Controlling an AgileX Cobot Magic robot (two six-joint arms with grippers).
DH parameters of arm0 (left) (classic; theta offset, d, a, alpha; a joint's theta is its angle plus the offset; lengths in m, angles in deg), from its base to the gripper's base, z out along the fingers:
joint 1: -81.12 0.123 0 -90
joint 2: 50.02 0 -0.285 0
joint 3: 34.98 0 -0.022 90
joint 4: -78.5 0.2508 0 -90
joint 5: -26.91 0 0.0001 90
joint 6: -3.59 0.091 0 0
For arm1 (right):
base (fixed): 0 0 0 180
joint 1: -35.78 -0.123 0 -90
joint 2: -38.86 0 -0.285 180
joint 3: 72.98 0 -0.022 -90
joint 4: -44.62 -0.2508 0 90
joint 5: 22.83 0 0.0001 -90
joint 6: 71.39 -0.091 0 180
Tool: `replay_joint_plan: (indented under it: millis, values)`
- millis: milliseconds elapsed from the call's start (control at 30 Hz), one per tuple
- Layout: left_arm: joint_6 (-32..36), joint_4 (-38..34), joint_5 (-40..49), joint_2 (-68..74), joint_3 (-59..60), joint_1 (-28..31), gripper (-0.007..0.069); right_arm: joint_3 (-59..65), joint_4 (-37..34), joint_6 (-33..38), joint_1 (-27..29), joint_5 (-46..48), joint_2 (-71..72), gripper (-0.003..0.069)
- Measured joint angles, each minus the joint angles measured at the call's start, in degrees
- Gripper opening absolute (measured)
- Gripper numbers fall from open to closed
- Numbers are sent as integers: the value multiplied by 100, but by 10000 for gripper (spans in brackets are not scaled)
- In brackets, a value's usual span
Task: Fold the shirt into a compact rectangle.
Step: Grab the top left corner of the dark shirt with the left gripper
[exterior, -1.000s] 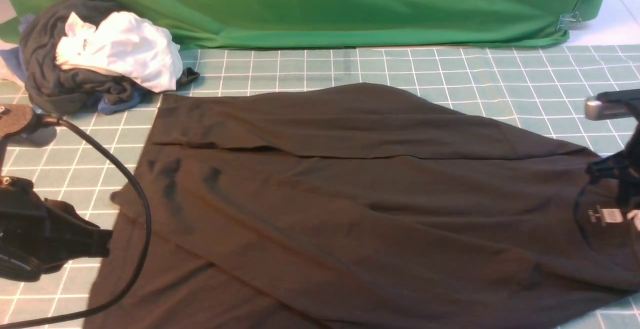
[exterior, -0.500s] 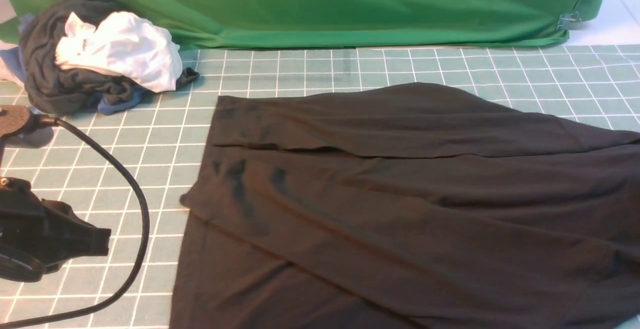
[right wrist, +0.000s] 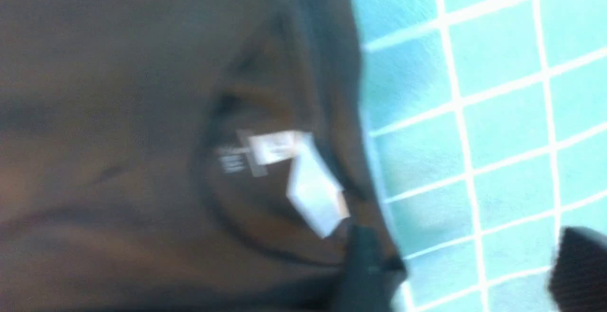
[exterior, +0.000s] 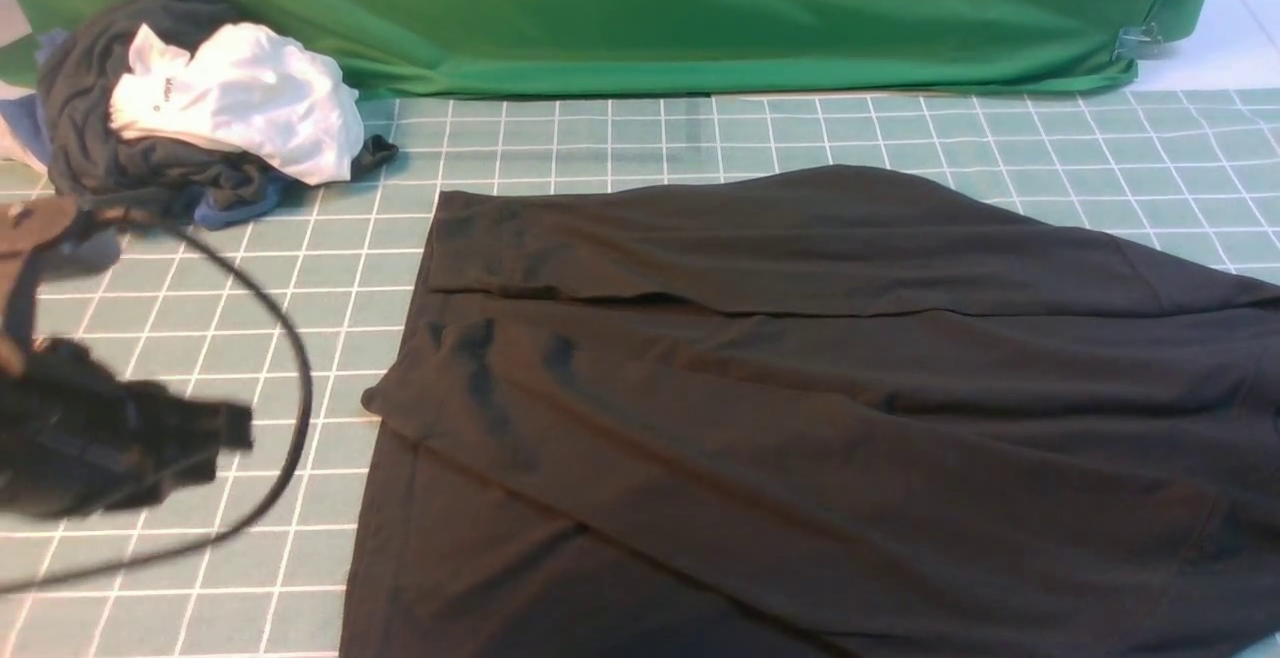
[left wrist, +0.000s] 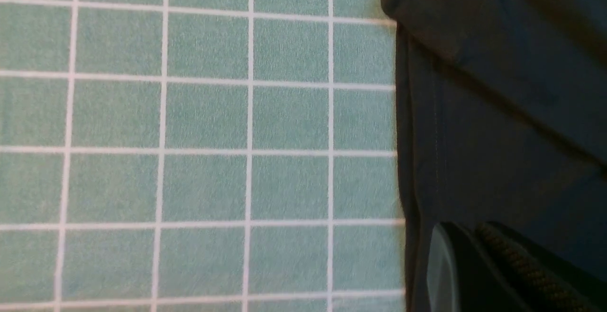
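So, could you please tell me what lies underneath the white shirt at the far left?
A bunched dark grey garment lies under the white shirt, with blue fabric peeking out below; the mat beneath the pile is covered.

The tabletop [exterior: 620, 138], covered in a pale green mat with a white grid, carries the shirt [exterior: 800, 418]. It lies spread flat just to the right of the left hand [exterior: 228, 428], and its collar with the white neck label [right wrist: 303, 179] lies beside the right hand [right wrist: 469, 248]. Beyond the left hand, at the far left corner, a dark grey garment [exterior: 110, 168] lies bunched with a small white shirt [exterior: 240, 98], and a green cloth [exterior: 650, 8] meets the far edge.
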Motion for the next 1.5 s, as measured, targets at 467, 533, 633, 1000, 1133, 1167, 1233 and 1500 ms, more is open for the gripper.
replay_joint_plan:
  millis: [467,533,633,1000,1133,1167,1233,1500]
  values:
    - [-321,400,42,3033,-2438,-631,8,896,-1480,740,-1992,-268,3128,28]
    - [-596,545,36,3455,-2821,-801,14,1162,-1485,740,-2244,-287,3455,28]
    - [-757,579,76,4015,-3379,-854,34,1426,-1499,744,-2370,-300,3752,27]
    - [-855,827,406,5649,-4827,-856,351,1532,-1489,744,-2382,-318,4043,24]
    - [-855,875,318,5924,-4998,-856,457,1532,-1489,744,-2382,-323,4043,25]
    - [-855,875,281,5984,-5010,-856,468,1532,-1489,744,-2382,-323,4043,26]
    - [-855,876,140,6085,-5011,-856,481,1532,-1489,744,-2382,-323,4043,27]
    - [-855,675,-259,6254,-5063,-856,449,1534,-1489,744,-2382,-342,4043,33]
